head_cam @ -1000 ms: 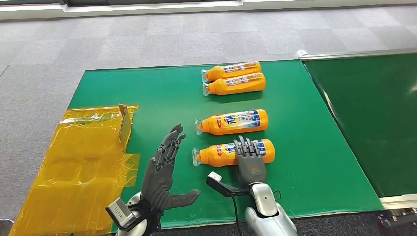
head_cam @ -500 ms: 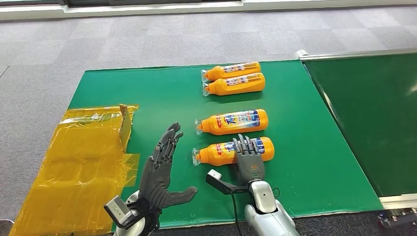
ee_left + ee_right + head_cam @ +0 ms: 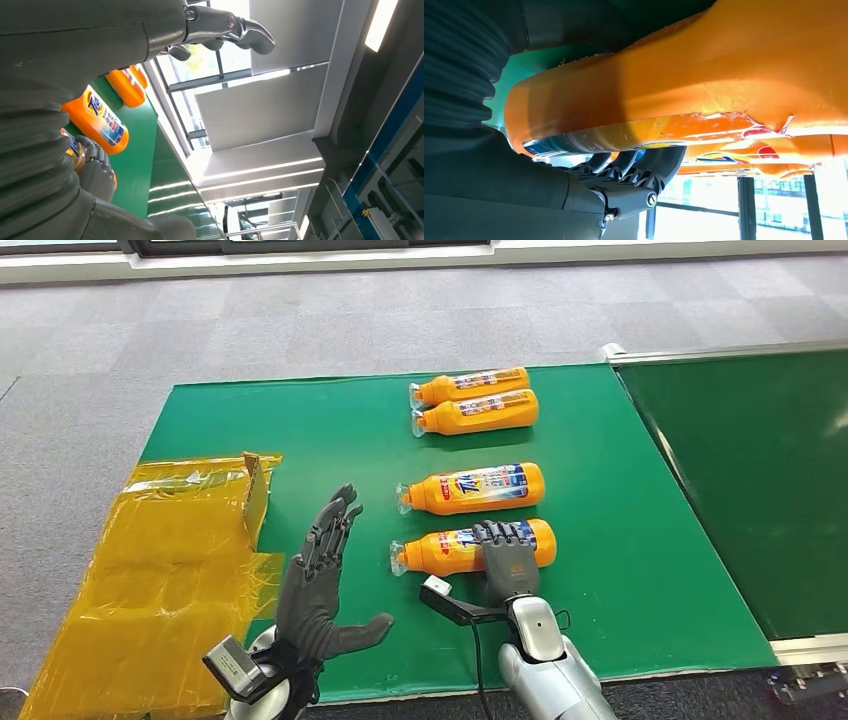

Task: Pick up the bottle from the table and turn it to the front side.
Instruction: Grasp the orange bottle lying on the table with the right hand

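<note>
Four orange bottles lie on their sides on the green tabletop (image 3: 620, 540), caps toward the left edge. The nearest bottle (image 3: 450, 550) sits close to the front edge, and the right robot hand (image 3: 508, 562) lies over its body, fingers (image 3: 497, 533) curled across the top. From the right wrist view the fingers (image 3: 634, 172) wrap around the orange body (image 3: 704, 95) — the bottle is in its grasp, though whether it is lifted off the tabletop I cannot tell.

The left robot hand (image 3: 320, 580) hovers to the left of that bottle's cap, holding nothing, palm facing the bottle, fingers straight and spread, thumb stuck out toward the bottle (apart from it, not touching).

A second bottle (image 3: 472, 488) lies just behind the held one, parallel to it. Two more bottles (image 3: 475, 400) lie side by side, touching, near the back edge.

A sheet of yellow film (image 3: 150, 570) covers the left edge and front-left corner, with a small upright flap (image 3: 254, 490) at its inner border.
</note>
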### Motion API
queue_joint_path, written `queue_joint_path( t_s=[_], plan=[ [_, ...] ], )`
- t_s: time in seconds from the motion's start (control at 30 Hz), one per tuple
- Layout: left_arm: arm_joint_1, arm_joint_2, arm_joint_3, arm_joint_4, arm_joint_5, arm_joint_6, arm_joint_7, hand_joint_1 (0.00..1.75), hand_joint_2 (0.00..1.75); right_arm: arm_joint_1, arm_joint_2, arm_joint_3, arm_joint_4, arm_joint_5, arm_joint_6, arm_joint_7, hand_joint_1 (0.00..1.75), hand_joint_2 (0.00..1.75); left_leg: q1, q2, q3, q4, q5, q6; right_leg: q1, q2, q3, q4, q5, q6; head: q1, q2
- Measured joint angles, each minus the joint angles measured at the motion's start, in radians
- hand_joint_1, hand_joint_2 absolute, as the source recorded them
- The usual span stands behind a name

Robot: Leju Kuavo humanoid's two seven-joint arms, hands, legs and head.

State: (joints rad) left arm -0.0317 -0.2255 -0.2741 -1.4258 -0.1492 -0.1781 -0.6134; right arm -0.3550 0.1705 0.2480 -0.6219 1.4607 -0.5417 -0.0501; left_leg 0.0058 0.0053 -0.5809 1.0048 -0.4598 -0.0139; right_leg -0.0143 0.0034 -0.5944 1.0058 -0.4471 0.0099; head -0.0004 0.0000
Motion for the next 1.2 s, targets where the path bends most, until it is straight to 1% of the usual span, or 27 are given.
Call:
queue_joint_path(
  t_s=[0.3, 0.63, 0.7, 0.83, 1.0, 1.2],
  plan=[
    [0.0, 0.0, 0.008, -0.005, 0.0, 0.0, 0.0, 0.0, 1.75, -0.003, 0.0, 0.0, 0.006, 0.0, -0.004, -0.001, 1.75, 1.75, 0.0, 0.0, 0.001, 0.0, 0.0, 0.0, 0.0, 0.0, 0.001, 0.0, 0.0, 0.0, 0.0, 0.0],
    [0.001, 0.0, 0.014, -0.005, 0.0, 0.001, 0.0, 0.0, 1.75, -0.005, 0.0, 0.0, 0.014, 0.0, -0.024, -0.001, 1.75, 1.75, 0.0, 0.0, 0.001, 0.0, 0.0, 0.0, 0.0, 0.0, 0.001, 0.0, 0.0, 0.0, 0.0, 0.0],
    [0.001, 0.0, 0.016, -0.005, 0.0, 0.001, 0.0, 0.0, 1.75, -0.002, 0.0, 0.0, 0.015, 0.004, -0.041, 0.001, 1.75, 1.75, 0.0, 0.0, 0.001, 0.0, 0.0, 0.0, 0.0, 0.0, 0.001, 0.0, 0.0, 0.0, 0.0, 0.0],
    [0.009, 0.0, 0.024, -0.002, -0.002, 0.012, -0.002, 0.0, 1.75, 0.073, 0.0, 0.0, -0.083, -0.035, -0.128, -0.049, 1.75, 1.75, 0.0, -0.002, -0.002, 0.0, 0.0, 0.0, 0.0, -0.001, -0.001, 0.0, 0.0, 0.0, 0.0, 0.0],
    [0.01, 0.0, 0.024, 0.008, -0.012, 0.022, -0.003, 0.0, 1.75, 0.141, 0.0, 0.0, -0.223, -0.076, -0.14, -0.079, 1.75, 1.75, 0.0, -0.002, -0.004, 0.0, 0.0, 0.0, 0.0, -0.001, -0.004, 0.0, 0.0, 0.0, 0.0, 0.0],
    [0.011, 0.0, 0.024, 0.014, -0.015, 0.028, -0.003, 0.0, 1.75, 0.189, -0.001, 0.001, -0.32, -0.102, -0.14, -0.096, 1.75, 1.75, 0.0, -0.002, -0.005, 0.0, 0.0, 0.0, 0.0, -0.001, -0.005, 0.0, 0.0, 0.0, 0.0, 0.0]
  ],
)
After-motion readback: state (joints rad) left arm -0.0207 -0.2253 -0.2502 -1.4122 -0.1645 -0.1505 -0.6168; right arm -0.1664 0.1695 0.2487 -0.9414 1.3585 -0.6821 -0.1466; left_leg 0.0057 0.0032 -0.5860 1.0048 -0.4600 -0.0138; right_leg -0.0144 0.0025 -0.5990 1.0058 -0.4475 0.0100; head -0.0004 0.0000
